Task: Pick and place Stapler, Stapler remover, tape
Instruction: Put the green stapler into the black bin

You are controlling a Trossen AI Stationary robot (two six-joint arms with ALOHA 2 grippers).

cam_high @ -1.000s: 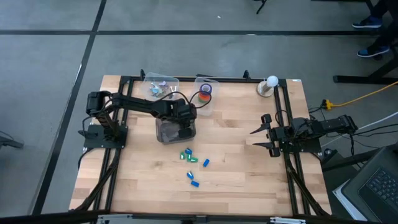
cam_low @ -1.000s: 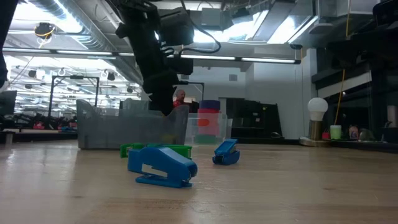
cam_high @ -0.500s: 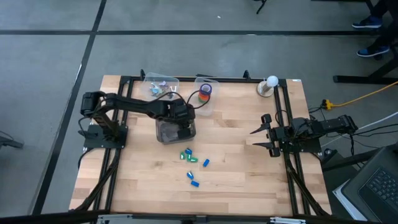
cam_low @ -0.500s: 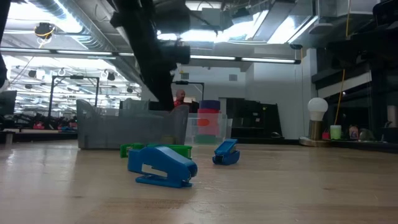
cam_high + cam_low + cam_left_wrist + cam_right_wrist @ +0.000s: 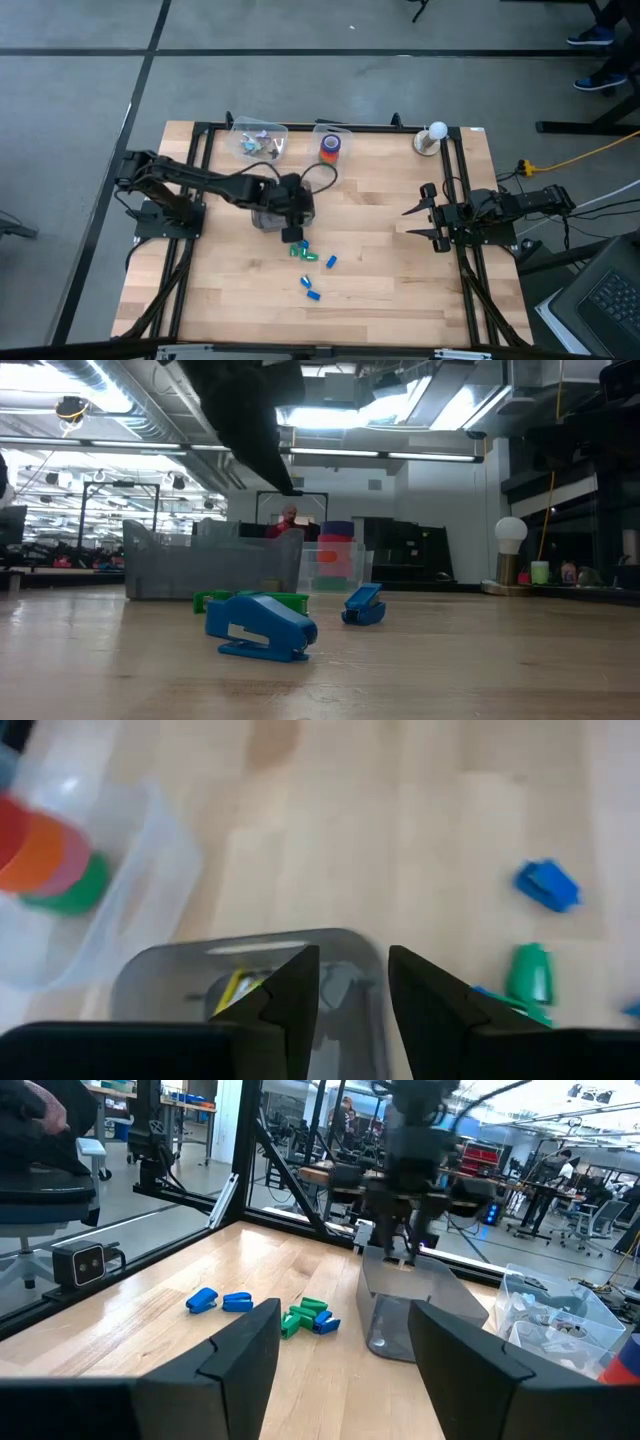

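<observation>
My left gripper (image 5: 353,982) is open and empty, raised above the grey bin (image 5: 270,212), near the bin's near right corner. A yellow piece (image 5: 238,990) lies inside the bin. Small blue and green staplers (image 5: 304,250) lie on the table just near of the bin; in the low view a blue one (image 5: 260,628) lies closest. The tape rolls, red, orange and green, are stacked (image 5: 45,860) in a clear container (image 5: 331,148) at the far edge. My right gripper (image 5: 418,215) waits open at the table's right side, touching nothing.
A second clear container (image 5: 258,140) with small pieces stands at the far edge, left of the tape. A white ball on a stand (image 5: 434,135) sits at the far right corner. Two more blue pieces (image 5: 312,293) lie toward the near edge. Bare wood stretches right of the staplers.
My left gripper has risen from the grey bin, moving up out of the low view, and has shifted a little toward the table's near edge. The bin and the staplers have stayed in place.
</observation>
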